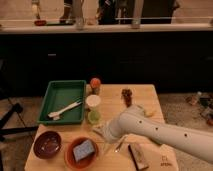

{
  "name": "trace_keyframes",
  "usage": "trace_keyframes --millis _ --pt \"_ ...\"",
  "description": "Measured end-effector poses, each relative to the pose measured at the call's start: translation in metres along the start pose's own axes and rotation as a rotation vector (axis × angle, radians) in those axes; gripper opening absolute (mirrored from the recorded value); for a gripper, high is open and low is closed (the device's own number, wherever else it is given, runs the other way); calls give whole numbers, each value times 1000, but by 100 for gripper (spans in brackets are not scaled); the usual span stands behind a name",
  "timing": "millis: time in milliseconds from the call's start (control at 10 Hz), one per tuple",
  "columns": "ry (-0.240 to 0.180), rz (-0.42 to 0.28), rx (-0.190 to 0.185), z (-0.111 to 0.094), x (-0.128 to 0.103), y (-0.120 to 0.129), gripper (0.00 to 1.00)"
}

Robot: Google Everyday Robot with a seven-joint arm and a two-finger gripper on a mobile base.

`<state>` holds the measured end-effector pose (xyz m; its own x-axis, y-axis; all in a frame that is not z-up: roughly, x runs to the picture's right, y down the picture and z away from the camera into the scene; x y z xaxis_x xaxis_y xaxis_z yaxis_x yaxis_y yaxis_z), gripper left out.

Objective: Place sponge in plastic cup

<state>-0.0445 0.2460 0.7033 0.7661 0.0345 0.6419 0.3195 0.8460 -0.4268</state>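
Observation:
The blue-grey sponge [84,149] lies in an orange bowl [71,158] at the front left of the wooden table. The small light-green plastic cup [93,117] stands upright mid-table, just in front of a taller white cup [93,102]. My gripper [106,133] is at the end of the white arm that reaches in from the right. It hangs low over the table, just right of the orange bowl and just in front of the green cup, above a flat grey-blue triangular piece [98,130]. It holds nothing that I can see.
A green tray [59,95] with a white utensil sits at the left. A dark red bowl [47,144] is at the front left. An orange-capped jar [95,84], a dark red object [127,95], a dark-and-tan block [137,156] and a silver utensil [120,144] are on the table.

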Motion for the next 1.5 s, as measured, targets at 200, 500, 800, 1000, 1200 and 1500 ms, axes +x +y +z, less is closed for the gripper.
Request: trace_keyframes --millis 200,500,800,1000,1200,1500 --pt "-1 -23 -20 5 -9 -3 80" --pt "14 -20 -57 17 -11 -3 80" --pt "76 -17 -89 26 -18 -1 80" --pt "92 -12 -98 32 -21 0 80" --pt "95 -13 -110 39 -24 1 80" --pt "89 -7 -131 50 -23 8 80"
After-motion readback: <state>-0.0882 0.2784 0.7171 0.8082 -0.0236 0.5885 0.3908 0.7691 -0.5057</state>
